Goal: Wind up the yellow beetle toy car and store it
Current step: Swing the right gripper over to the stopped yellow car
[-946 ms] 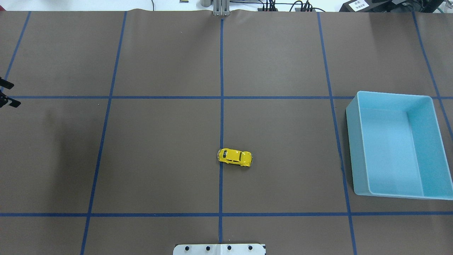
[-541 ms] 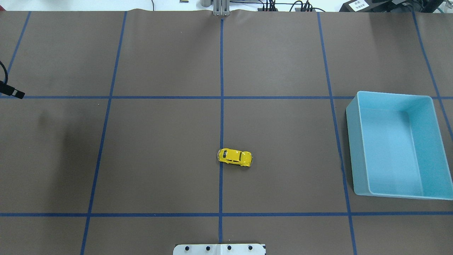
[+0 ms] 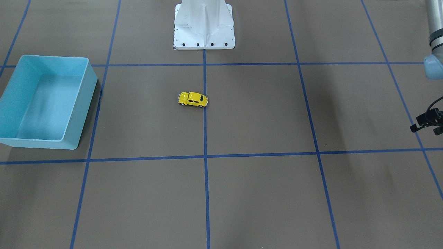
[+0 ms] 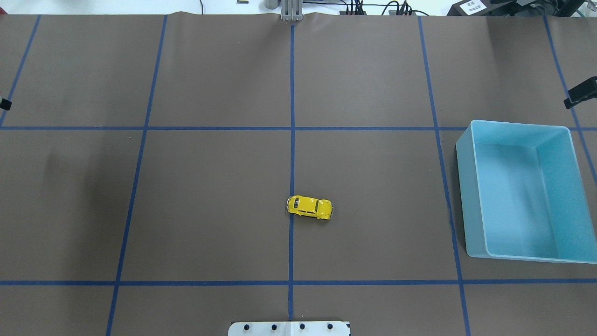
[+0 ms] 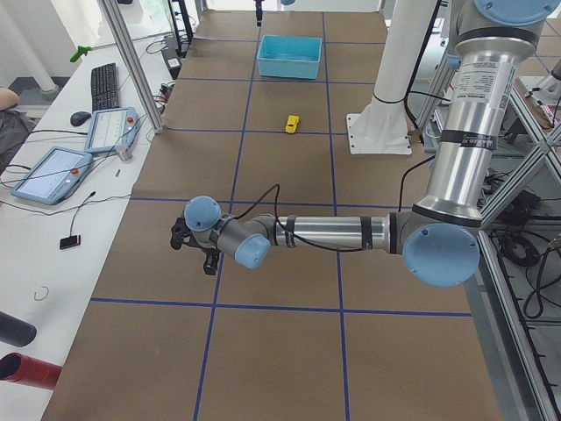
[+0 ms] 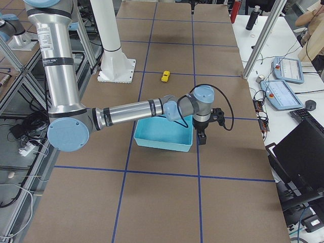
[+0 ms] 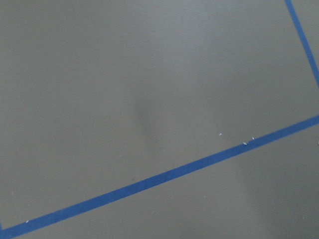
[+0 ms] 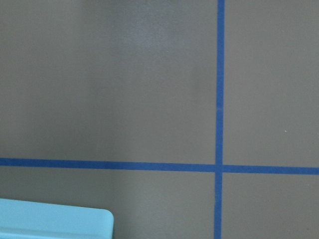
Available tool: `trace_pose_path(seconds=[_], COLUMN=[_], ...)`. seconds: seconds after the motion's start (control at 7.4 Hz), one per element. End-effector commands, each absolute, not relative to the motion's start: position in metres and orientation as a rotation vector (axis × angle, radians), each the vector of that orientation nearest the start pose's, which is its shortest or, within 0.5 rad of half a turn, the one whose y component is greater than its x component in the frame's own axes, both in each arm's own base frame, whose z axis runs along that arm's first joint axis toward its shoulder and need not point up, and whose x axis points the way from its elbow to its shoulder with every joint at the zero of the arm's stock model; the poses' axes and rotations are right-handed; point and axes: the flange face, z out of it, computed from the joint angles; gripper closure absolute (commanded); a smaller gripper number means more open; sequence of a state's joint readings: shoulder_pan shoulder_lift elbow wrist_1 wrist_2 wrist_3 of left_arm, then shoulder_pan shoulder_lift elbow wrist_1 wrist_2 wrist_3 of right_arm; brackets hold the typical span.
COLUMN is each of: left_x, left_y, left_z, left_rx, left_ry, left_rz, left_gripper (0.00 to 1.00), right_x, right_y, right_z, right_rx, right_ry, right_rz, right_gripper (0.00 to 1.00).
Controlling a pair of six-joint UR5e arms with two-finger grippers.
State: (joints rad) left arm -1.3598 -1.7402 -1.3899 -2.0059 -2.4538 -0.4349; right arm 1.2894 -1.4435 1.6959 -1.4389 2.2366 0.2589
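Observation:
The yellow beetle toy car stands on its wheels on the brown mat just right of the centre tape line, alone; it also shows in the front view and in both side views. The light blue bin is empty at the table's right side. My left gripper barely shows at the far left edge, far from the car. My right gripper pokes in at the right edge beyond the bin's far corner. Both are open. Neither wrist view shows fingers.
The white robot base plate sits at the near edge. Blue tape lines grid the mat. A desk with tablets and frame posts runs along the table's far side. The bin's corner shows in the right wrist view.
My left gripper has drawn back to the left until almost out of the overhead view. My right gripper has come into view at the right edge. The car has not moved.

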Motion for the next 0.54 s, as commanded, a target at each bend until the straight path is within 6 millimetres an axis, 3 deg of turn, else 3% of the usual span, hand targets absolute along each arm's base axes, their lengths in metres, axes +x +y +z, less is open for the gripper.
trace_pose_path(seconds=[0.0, 0.14, 0.27, 0.41], left_x=[0.045, 0.035, 0.031, 0.014], left_y=[-0.574, -0.570, -0.561, -0.537], left_z=[0.568, 0.568, 0.560, 0.582], left_rx=[-0.010, 0.004, 0.014, -0.004], left_ry=[0.876, 0.793, 0.767, 0.753], left_rz=[-0.154, -0.173, -0.178, -0.177], left_gripper=[0.00, 0.00, 0.00, 0.00], right_x=[-0.116, -0.138, -0.158, -0.202], right_y=[-0.546, -0.552, -0.550, -0.546], right_z=[0.480, 0.442, 0.430, 0.409], right_rx=[0.236, 0.285, 0.292, 0.301], right_ry=[-0.755, -0.773, -0.789, -0.799], right_rz=[-0.227, -0.276, -0.317, -0.392], right_gripper=[0.00, 0.00, 0.00, 0.00])
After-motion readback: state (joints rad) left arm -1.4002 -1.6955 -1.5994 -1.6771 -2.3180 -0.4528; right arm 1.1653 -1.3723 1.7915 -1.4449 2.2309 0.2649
